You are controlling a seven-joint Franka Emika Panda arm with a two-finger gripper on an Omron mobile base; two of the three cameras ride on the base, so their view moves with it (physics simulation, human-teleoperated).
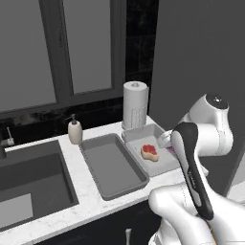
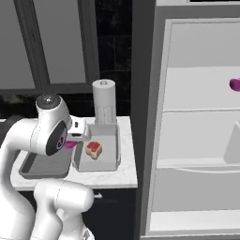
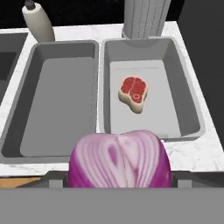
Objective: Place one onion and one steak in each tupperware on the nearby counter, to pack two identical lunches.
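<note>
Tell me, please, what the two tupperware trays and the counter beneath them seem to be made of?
Left tupperware and right tupperware: likely matte grey plastic, judging by the even colour, rounded corners and lack of shine. Counter: marble-look stone or laminate, white with faint grey veining; which one is unclear.

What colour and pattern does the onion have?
The onion is purple with paler white-pink stripes running lengthwise. It shows best in the hand view.
</note>
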